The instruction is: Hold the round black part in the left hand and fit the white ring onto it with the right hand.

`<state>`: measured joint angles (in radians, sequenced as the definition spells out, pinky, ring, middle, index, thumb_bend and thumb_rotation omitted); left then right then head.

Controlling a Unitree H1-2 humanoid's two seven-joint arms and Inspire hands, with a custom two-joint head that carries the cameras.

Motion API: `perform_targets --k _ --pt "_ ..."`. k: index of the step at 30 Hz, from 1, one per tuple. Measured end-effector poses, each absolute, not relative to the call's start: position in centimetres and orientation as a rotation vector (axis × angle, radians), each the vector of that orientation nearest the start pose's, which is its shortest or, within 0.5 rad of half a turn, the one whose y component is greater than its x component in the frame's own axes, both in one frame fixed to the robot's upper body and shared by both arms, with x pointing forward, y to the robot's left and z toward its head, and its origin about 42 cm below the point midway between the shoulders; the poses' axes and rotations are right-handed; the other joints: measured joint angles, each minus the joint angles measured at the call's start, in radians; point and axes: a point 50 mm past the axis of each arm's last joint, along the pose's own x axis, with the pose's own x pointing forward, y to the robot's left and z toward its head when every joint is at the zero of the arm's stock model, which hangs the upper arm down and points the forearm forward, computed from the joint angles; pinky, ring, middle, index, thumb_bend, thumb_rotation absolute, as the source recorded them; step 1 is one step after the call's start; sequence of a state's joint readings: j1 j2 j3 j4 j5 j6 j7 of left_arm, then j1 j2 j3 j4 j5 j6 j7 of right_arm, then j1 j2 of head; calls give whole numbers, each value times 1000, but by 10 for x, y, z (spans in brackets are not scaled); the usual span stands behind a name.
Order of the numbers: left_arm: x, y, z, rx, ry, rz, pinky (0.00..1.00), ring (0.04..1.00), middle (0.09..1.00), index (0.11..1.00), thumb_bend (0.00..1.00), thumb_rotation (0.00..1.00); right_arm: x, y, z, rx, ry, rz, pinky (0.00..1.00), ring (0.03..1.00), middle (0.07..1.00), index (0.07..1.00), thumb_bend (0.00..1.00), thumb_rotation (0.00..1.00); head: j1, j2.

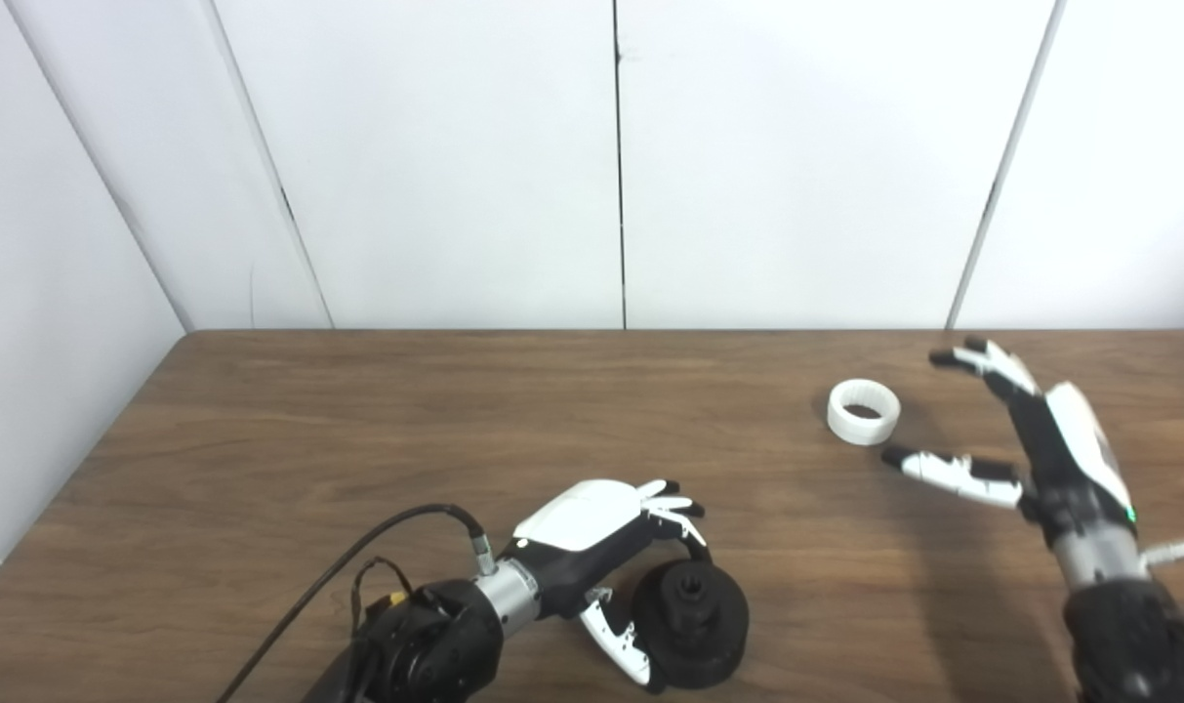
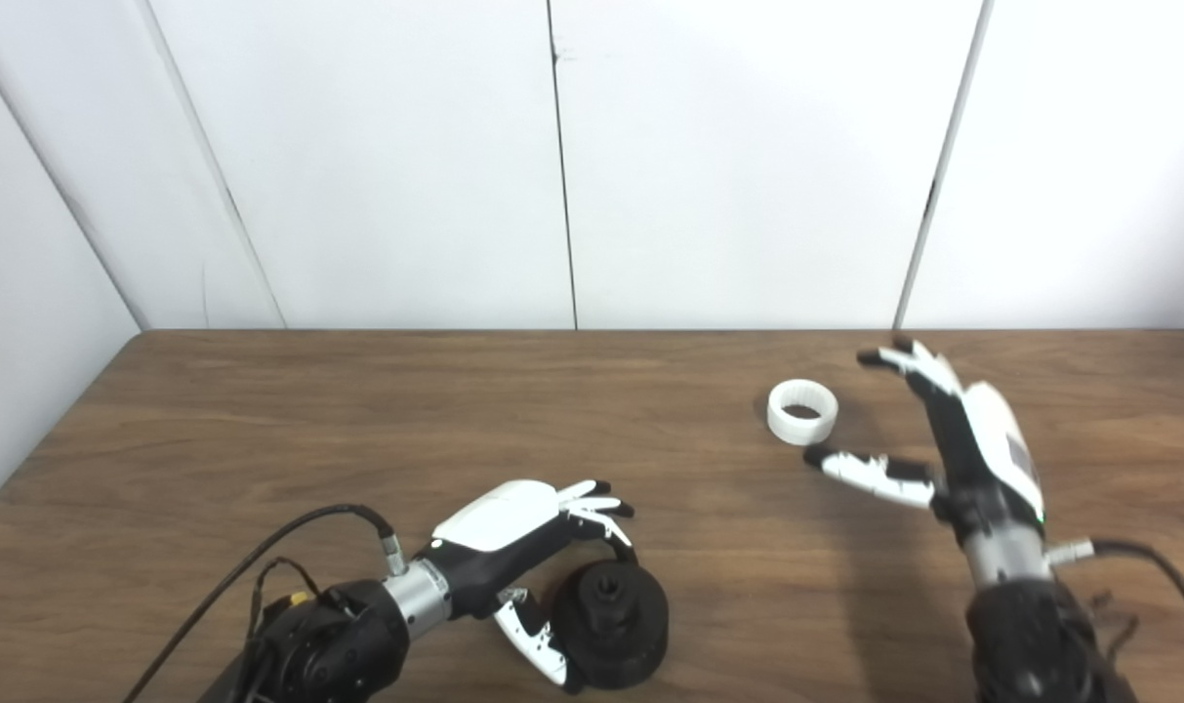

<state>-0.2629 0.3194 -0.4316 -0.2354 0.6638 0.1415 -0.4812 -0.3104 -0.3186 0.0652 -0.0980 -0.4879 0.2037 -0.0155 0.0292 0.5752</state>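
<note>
A: The left robot hand (image 1: 601,547) — what is it doing?

B: It lies low at the near edge of the bench (image 1: 357,430), fingers curled over the far side of the round black part (image 1: 694,625) and thumb against its near left side. It is part open around the part, which sits on the wood.

A: And the right robot hand (image 1: 1016,439)?

B: Open and holding nothing. Its fingers are spread and stretched toward the back wall (image 1: 592,156), the thumb pointing left.

A: Where is the white ring (image 1: 864,411)?

B: Flat on the bench, opening upward, just left of the right robot hand, between the fingertips and the thumb tip but touching neither. It is well apart from the black part.

A: Anything else?

B: A black cable (image 1: 357,557) loops from the left wrist.
</note>
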Motion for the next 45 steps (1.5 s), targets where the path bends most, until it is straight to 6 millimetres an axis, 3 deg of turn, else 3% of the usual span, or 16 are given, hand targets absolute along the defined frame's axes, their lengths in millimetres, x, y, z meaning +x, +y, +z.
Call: perform_targets --k 10,18,28,45 --pt "322 170 185 1076 -201 -694 829 990 929 653 888 145 413 -285 211 -915 -89 -15 1000 1000 963 740 881 249 -23 2" --pt "323 170 184 1076 -214 -700 824 990 929 653 892 147 448 -298 209 -976 -8 -4 1000 1000 964 740 873 286 -26 -3" --pt "323 171 184 1076 -213 -700 823 994 931 658 890 148 464 -314 202 -1019 54 0 1000 1000 964 738 871 304 -31 -8" --pt "324 169 184 1074 -214 -701 828 999 934 657 892 140 479 -311 209 -1037 55 23 1000 1000 962 743 880 329 -26 -14"
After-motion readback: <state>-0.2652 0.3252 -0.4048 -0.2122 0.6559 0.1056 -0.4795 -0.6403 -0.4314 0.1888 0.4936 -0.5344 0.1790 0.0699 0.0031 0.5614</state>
